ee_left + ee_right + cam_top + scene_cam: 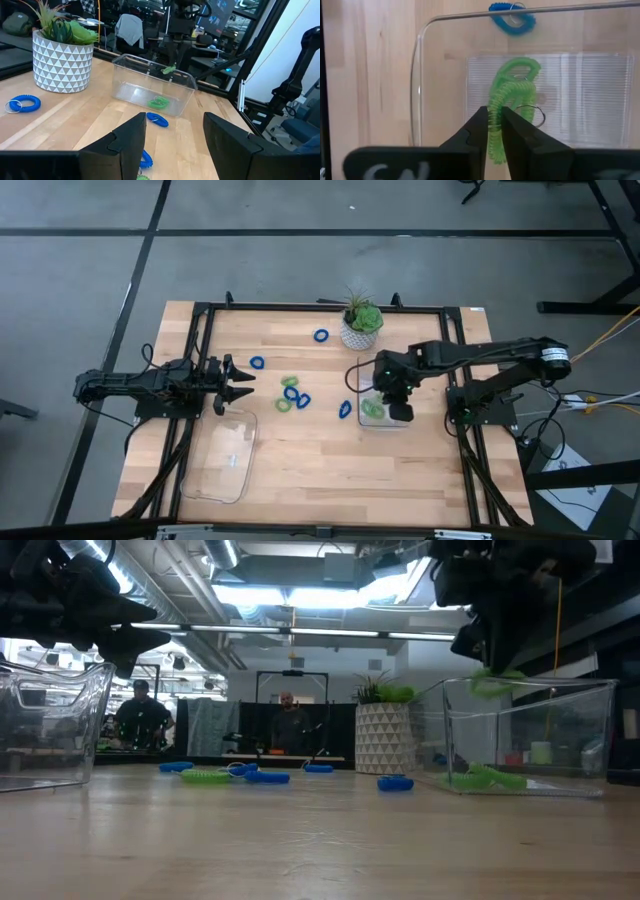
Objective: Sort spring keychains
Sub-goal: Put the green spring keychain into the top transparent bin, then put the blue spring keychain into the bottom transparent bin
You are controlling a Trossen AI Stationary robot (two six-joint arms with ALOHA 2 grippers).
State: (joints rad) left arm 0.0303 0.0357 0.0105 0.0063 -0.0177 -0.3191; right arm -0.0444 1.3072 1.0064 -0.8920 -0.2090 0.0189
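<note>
Two clear trays show in the high view: a small tray (385, 418) on the right under the right claw (398, 402), with green coils inside, and a larger empty tray (226, 460) on the left, near side. Blue and green spring keychains (293, 395) lie loose on the tabletop (300, 470) between them, one blue keychain (345, 409) just beside the small tray's left wall. The left claw (238, 383) waits beyond the large tray.

Low view: the right claw hangs above the small tray's rim with a green keychain (497, 681) dangling from it; more green coils (490, 778) rest on the tray floor.

Left wrist view: the left claw's fingers (131, 140) stand spread wide, holding nothing.

Right wrist view: the right claw's fingers sit almost pressed together, pinching the green keychain (507, 97) directly over the tray floor.

Risk: the springy coil may snag on a fingertip as the fingers part, then bounce or catch on the rim and drop outside, beside the blue one. Releasing lower inside the walls would limit that.
</note>
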